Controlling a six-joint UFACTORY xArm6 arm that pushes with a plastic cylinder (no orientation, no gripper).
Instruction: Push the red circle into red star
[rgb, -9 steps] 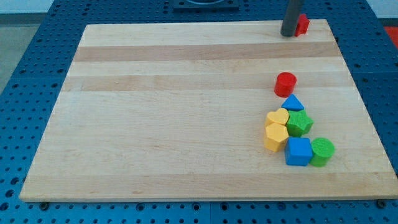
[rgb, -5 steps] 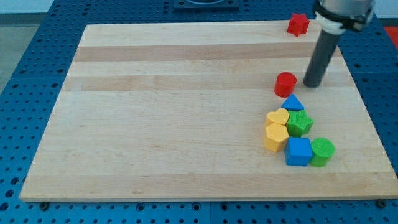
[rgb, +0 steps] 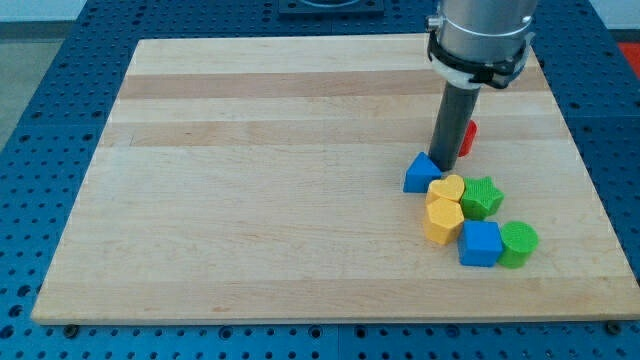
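The red circle is mostly hidden behind my rod; only its right edge shows, at the view's right of centre. My tip rests on the board just left of and below the circle, touching the top right of the blue triangle. The red star does not show; the arm's body covers the top right corner of the board where it stood.
Below the tip lies a cluster: yellow heart, yellow hexagon, green star, blue cube, green cylinder. The wooden board ends close to the right of the cluster.
My rod moved from the circle's right down and left to its lower left side. The blue triangle was pushed left, out of the cluster. The arm now covers the red star.
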